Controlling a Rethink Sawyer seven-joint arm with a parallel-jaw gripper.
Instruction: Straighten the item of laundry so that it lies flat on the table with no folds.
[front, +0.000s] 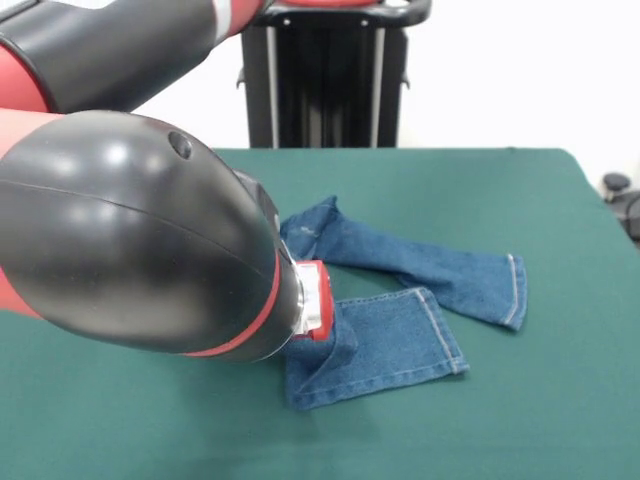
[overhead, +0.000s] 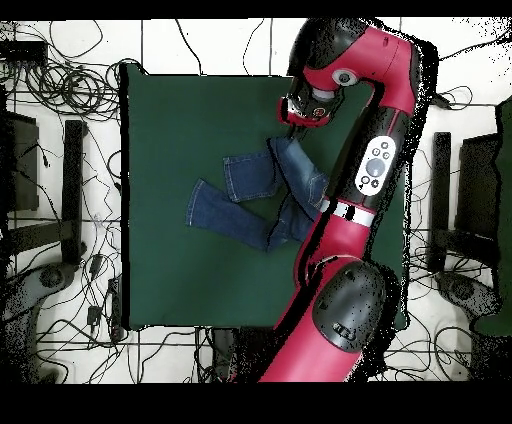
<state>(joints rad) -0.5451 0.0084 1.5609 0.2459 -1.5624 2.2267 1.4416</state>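
The bulky arm (front: 140, 230) is hiding the left part of the jeans (front: 400, 300) in the front view, and the jaws (front: 318, 318) are at the denim; whether they are gripping it cannot be told. Most of the jeans is lying mid-worktop (front: 560, 400), legs bent and overlapping, hems pointing right, with open green cloth lying all round.

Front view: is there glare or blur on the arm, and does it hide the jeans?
Front view: soft highlights on the black arm shell, which looms close and covers the jeans' left part. Overhead view: even light, and the arm overlaps their right edge.
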